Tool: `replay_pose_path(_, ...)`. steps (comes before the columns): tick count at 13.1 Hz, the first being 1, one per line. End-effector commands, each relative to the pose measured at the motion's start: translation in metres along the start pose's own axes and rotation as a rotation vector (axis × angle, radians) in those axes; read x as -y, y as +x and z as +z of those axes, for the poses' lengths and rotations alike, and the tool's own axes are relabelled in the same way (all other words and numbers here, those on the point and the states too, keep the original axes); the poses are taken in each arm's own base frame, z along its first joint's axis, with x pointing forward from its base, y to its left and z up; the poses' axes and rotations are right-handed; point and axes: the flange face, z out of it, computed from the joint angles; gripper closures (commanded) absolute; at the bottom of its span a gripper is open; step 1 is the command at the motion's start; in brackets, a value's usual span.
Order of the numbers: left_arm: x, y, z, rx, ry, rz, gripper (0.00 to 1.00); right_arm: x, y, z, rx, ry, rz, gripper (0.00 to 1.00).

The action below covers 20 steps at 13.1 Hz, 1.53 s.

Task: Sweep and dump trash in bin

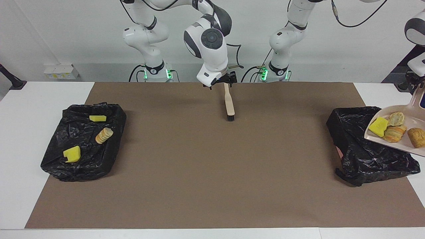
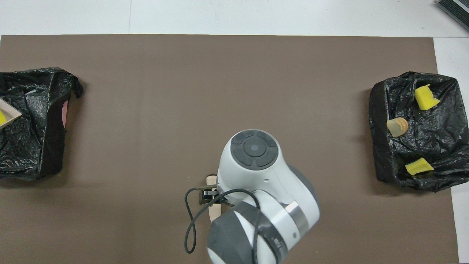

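At the right edge of the facing view we see the left hand (image 1: 419, 87), mostly cut off by the frame, clamped on the handle of a beige plastic dustpan (image 1: 403, 146) raised over a crumpled black plastic bin bag (image 1: 365, 156) at the left arm's end of the table. In the pan lie a bright yellow sponge chunk (image 1: 378, 126), two tan crinkled pastry-like pieces (image 1: 395, 127) and a brown bun-like piece (image 1: 417, 137).

At upper centre, the right hand (image 1: 225, 80) hangs with its fingers spread wide high above a beige-handled brush with black bristles (image 1: 229, 104), which lies on the brown table mat (image 1: 212, 172).

At the left of the frame, a second black plastic bin bag (image 1: 83, 159) holds two yellow sponge chunks (image 1: 72, 154) and a ridged orange-tan piece (image 1: 104, 135).

The overhead view shows only a corner of the dustpan at its left edge.
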Motion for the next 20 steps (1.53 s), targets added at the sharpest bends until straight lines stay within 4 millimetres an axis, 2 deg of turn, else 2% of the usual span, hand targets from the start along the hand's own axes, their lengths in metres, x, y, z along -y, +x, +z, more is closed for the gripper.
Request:
replay_pose_path(1, -0.004, 0.019, -0.018, 0.083, 0.065, 0.082, 1.00, -0.034, 0.012, -0.052, -0.061, -0.044, -0.055, 0.00)
replay_pose_path(2, -0.006, 0.025, -0.024, 0.101, 0.082, 0.100, 1.00, -0.052, 0.013, -0.072, -0.094, -0.072, -0.069, 0.00)
replay_pose_path(4, -0.008, 0.024, -0.028, 0.155, 0.100, 0.119, 1.00, -0.089, 0.016, -0.104, -0.148, -0.073, -0.070, 0.00)
replay_pose_path(7, -0.013, 0.029, -0.039, 0.253, 0.145, 0.167, 1.00, -0.153, 0.024, -0.136, -0.189, -0.079, -0.143, 0.00)
replay_pose_path(9, -0.024, 0.044, -0.051, 0.308, 0.163, 0.204, 1.00, -0.193, 0.026, -0.149, -0.194, -0.134, -0.195, 0.00)
replay_pose_path(10, -0.022, 0.041, -0.056, 0.364, 0.191, 0.213, 1.00, -0.210, 0.025, -0.157, -0.202, -0.163, -0.215, 0.00)
replay_pose_path(12, -0.024, 0.052, -0.077, 0.452, 0.281, 0.257, 1.00, -0.241, 0.024, -0.172, -0.201, -0.181, -0.222, 0.00)
replay_pose_path(15, -0.033, 0.064, -0.102, 0.478, 0.314, 0.288, 1.00, -0.270, 0.021, -0.184, -0.181, -0.278, -0.210, 0.00)
replay_pose_path(16, -0.034, 0.068, -0.120, 0.486, 0.348, 0.316, 1.00, -0.282, 0.021, -0.186, -0.174, -0.298, -0.192, 0.00)
replay_pose_path(19, -0.049, 0.094, -0.151, 0.374, 0.375, 0.320, 1.00, -0.328, 0.017, -0.192, -0.167, -0.240, -0.094, 0.00)
replay_pose_path(20, -0.053, 0.100, -0.151, 0.269, 0.322, 0.284, 1.00, -0.338, 0.016, -0.193, -0.172, -0.208, -0.067, 0.00)
